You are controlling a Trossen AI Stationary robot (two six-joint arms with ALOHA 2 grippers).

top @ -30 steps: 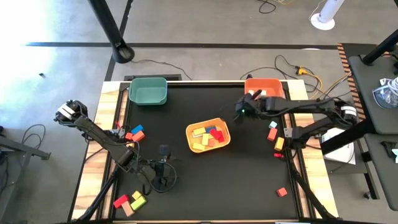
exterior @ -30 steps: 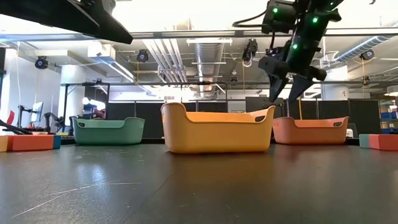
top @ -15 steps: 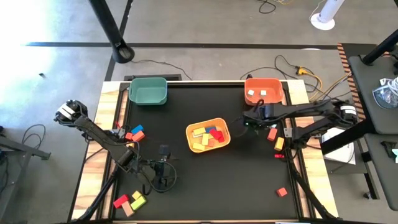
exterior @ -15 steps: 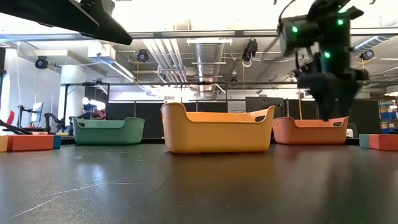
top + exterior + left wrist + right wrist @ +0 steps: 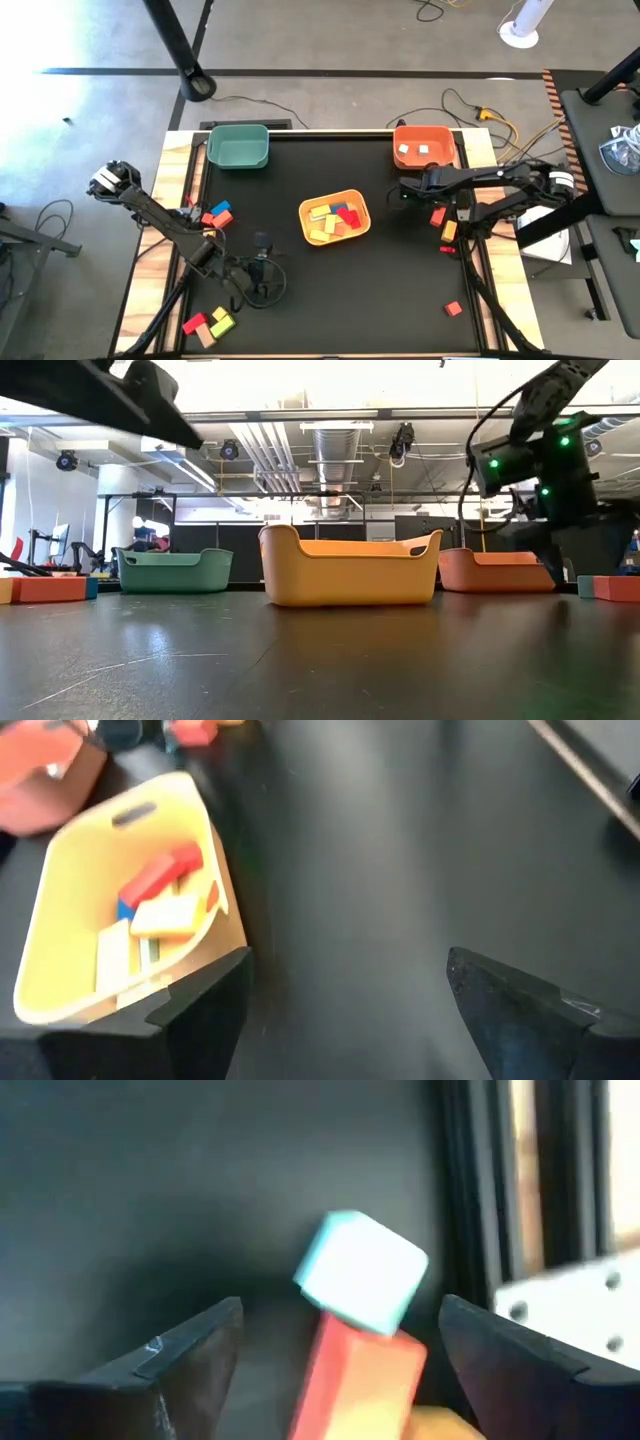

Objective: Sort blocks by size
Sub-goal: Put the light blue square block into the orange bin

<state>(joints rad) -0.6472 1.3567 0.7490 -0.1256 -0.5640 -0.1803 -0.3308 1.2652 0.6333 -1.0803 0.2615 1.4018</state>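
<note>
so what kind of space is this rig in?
Probably an open lab or industrial workshop: the low view shows exposed ceiling ducts and other equipment stands behind the table, and the high view shows bare concrete floor with loose cables.

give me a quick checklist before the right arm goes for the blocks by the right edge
1. Right hand open and empty: ok.
2. Light blue cube centred between its fingers: ok.
3. Cube clear of neighbours: not ok, it touches the red block.
4. Hand height above the table: cannot tell.
5. Left hand out of the way, open near the front edge: ok.
6. Orange bin unobstructed: ok.
</note>
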